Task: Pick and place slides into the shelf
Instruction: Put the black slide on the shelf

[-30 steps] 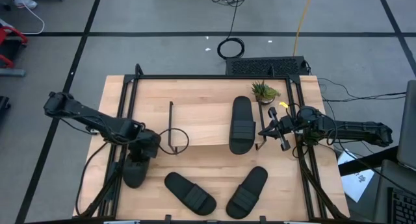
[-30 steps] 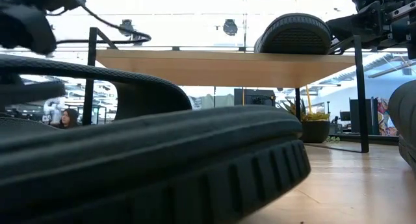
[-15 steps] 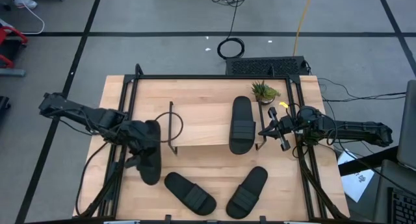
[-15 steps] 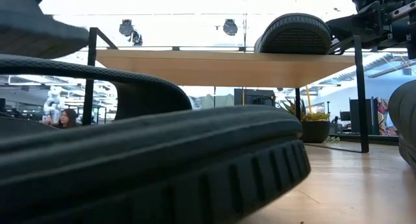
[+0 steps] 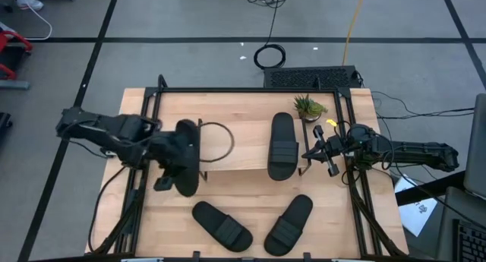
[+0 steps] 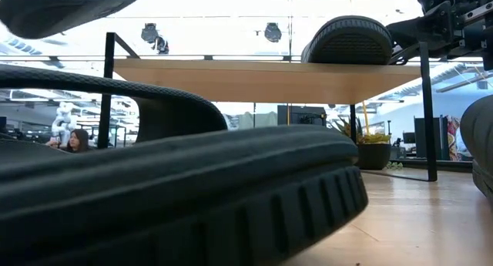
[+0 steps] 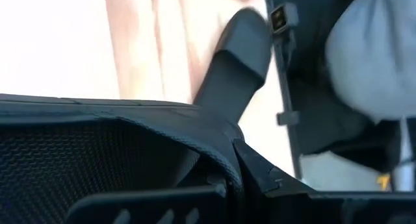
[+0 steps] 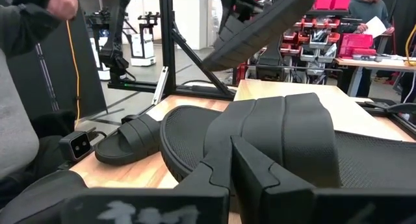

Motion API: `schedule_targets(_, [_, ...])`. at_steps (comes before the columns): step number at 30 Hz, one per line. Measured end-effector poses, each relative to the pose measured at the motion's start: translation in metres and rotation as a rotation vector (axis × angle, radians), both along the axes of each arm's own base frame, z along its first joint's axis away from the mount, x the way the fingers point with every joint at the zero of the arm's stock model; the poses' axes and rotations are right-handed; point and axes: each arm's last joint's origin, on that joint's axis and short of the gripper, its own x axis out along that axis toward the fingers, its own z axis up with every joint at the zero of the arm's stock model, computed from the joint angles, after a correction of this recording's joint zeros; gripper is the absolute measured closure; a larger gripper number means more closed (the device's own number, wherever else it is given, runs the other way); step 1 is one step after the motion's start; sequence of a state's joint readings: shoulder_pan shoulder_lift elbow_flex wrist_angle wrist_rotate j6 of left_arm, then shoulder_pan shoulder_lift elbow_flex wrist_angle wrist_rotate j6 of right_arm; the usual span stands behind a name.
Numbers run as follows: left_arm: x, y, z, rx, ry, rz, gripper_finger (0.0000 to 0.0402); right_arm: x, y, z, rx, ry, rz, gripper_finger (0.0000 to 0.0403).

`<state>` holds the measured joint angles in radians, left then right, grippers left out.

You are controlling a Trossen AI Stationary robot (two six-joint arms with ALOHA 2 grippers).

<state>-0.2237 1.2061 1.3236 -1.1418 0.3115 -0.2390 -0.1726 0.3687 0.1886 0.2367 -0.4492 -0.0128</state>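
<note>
Low view: a slide (image 6: 350,41) rests on the shelf (image 6: 266,77); another slide (image 6: 177,204) fills the foreground.

The left tool (image 5: 176,157) is raised and clamped shut; the right tool (image 5: 316,150) rests with its fingers closed.

Two dark jointed arms (image 5: 106,133), black cables, apparently matte casings

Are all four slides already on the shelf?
No, only one slide lies on the shelf; two slides rest on the table.
</note>
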Motion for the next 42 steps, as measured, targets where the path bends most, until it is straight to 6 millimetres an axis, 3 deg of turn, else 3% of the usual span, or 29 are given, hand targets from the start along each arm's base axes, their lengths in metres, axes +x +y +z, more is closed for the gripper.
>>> schedule_targets(4, [0.031, 0.011, 0.018, 0.004, -0.018, -0.102, 0.04, 0.0, 0.0, 0.001, -0.001, -0.011, 0.0, 0.0403])
schedule_targets(10, [0.07, 0.048, 0.029, -0.033, -0.05, -0.083, 0.04, 0.0, 0.0, 0.004, -0.01, -0.043, 0.0, 0.0403])
schedule_targets(20, [0.123, 0.102, -0.003, -0.222, 0.054, 0.005, 0.04, 0.0, 0.0, 0.004, -0.01, -0.043, 0.0, 0.0403])
schedule_targets(32, [0.182, 0.119, -0.016, -0.328, 0.082, 0.047, 0.0399, 0.0, 0.0, 0.004, -0.014, -0.045, 0.0, 0.0403])
schedule_targets(42, [0.196, 0.131, -0.023, -0.357, 0.101, 0.067, 0.04, 0.0, 0.0, 0.004, -0.008, -0.043, 0.0, 0.0403])
